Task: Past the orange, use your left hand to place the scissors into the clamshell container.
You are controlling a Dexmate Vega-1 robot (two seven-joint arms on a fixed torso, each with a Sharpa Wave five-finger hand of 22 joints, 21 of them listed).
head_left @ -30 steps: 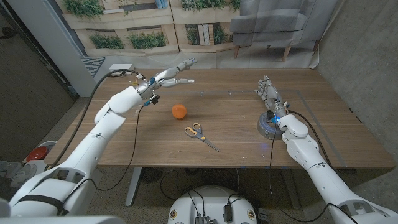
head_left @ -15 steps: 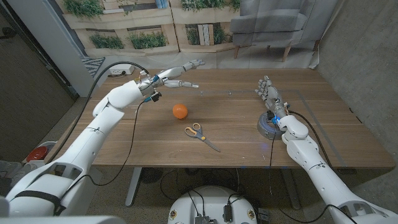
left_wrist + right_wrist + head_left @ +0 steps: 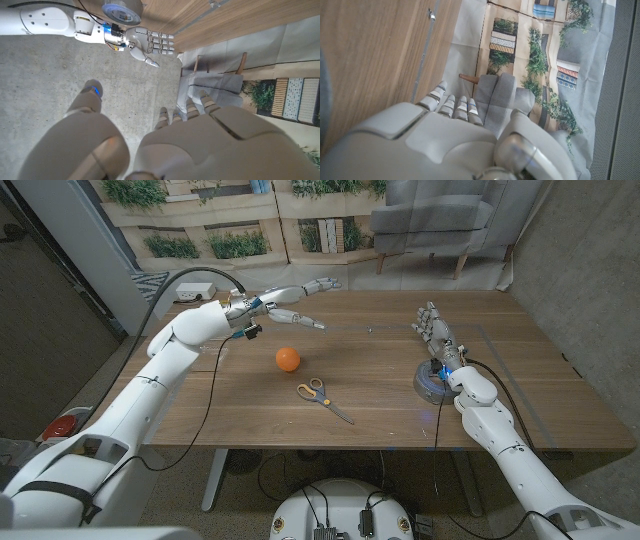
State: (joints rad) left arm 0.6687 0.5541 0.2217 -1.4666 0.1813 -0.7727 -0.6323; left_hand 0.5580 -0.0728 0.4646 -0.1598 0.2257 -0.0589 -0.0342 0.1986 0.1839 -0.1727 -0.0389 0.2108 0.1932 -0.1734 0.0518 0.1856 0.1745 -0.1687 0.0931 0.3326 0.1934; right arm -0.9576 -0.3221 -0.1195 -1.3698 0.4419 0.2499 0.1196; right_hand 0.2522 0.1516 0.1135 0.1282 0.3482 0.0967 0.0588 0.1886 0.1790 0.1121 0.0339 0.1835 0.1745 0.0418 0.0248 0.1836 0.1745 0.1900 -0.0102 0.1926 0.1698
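The scissors (image 3: pixel 322 396), with yellow and grey handles, lie on the wooden table (image 3: pixel 240 405) near its front middle, blades pointing front right. The orange (image 3: pixel 288 359) sits just behind and left of them. My left hand (image 3: pixel 292 298) hovers above the far side of the table, behind the orange, fingers stretched out and apart, holding nothing; its back (image 3: pixel 200 145) fills the lower left wrist view. My right hand (image 3: pixel 434 330) stands upright at the right with fingers straight and empty, also seen as the right hand (image 3: pixel 147 42). I cannot make out a clamshell container.
A round grey and blue object (image 3: pixel 430 381) sits on the table under my right wrist, the same round object (image 3: pixel 122 10) in the left wrist view. A thin pale line (image 3: pixel 400 329) runs across the far tabletop. A grey armchair (image 3: pixel 440 215) stands behind the table.
My left arm has swung to the right and farther back, carrying the open hand along the table's far side. Scissors, orange and right hand have not moved.
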